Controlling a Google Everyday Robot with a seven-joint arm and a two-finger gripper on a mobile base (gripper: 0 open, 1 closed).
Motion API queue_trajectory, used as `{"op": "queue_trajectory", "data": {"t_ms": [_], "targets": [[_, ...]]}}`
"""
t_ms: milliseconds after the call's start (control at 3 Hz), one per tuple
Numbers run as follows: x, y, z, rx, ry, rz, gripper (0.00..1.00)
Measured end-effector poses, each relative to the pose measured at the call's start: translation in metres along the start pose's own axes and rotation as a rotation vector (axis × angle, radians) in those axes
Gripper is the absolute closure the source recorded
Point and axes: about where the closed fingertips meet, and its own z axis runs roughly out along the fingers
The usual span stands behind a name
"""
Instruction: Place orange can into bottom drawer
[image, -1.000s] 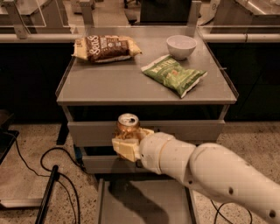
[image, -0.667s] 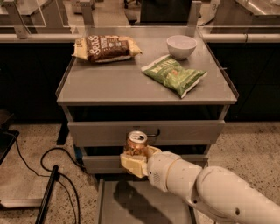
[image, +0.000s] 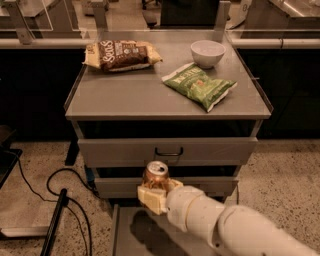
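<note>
The orange can (image: 155, 175), orange-brown with a silver pull-tab top, stands upright in my gripper (image: 156, 194). The gripper is shut on the can's lower half, its pale fingers (image: 149, 199) wrapped around it. The can hangs above the back left part of the bottom drawer (image: 125, 237), which is pulled out as a shallow grey tray with a flat floor. My white arm (image: 225, 227) reaches in from the lower right and covers much of the drawer's right side.
The grey cabinet top (image: 130, 95) holds a brown snack bag (image: 120, 54), a green chip bag (image: 200, 85) and a white bowl (image: 207, 52). Two upper drawers (image: 167, 150) are closed behind the can. Black cables (image: 55, 200) lie on the floor at left.
My gripper has carried the can downward and slightly right, from in front of the upper drawer to just above the open bottom drawer.
</note>
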Motion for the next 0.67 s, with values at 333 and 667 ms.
{"op": "queue_trajectory", "data": {"t_ms": [333,667], "targets": [[0.064,-0.003,0.015,0.045,0.045,0.066,1.00],[0.110,-0.017,0.029,0.109,0.070,0.109,1.00]]}}
